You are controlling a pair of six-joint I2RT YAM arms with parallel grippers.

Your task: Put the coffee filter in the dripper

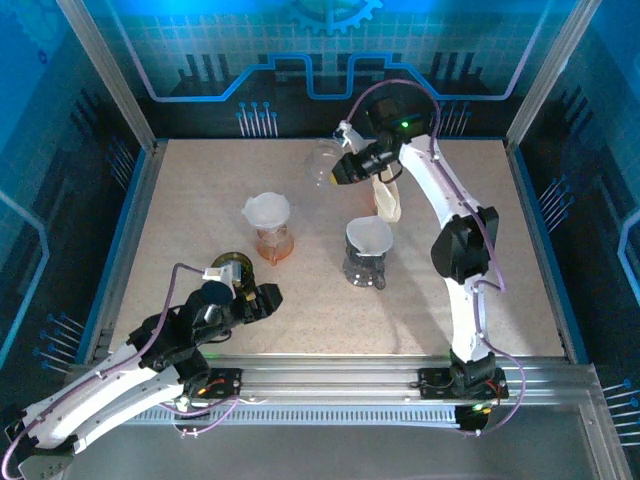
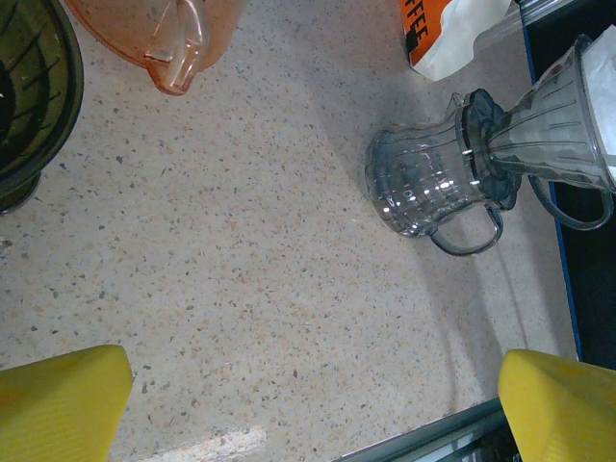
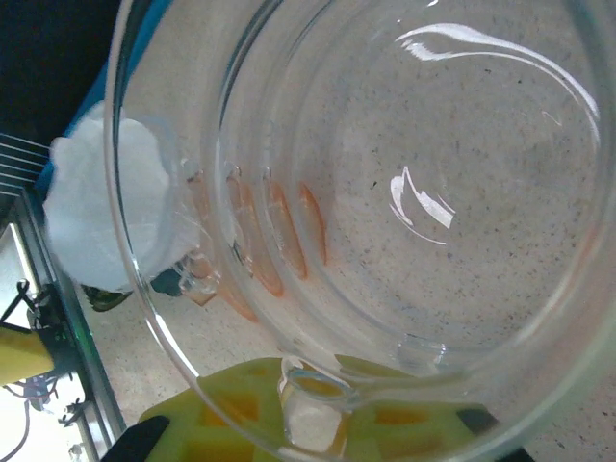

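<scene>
I'm seeing right gripper [image 1: 337, 171] clamping the clear glass vessel [image 3: 241, 241] by its handle. Left gripper [image 2: 318, 385] is hanging wide open, grey carafe [image 2: 428, 183] ahead-right of it.

my left claw [image 2: 318, 414]: fingers spread wide over speckled tabletop [image 2: 241, 289] | ahead to my right: grey glass carafe [image 2: 428, 183] topped by grey dripper [image 2: 549, 125] | ahead-left: orange vessel [image 2: 144, 24] | far left: dark green dripper [image 2: 29, 96]
</scene>
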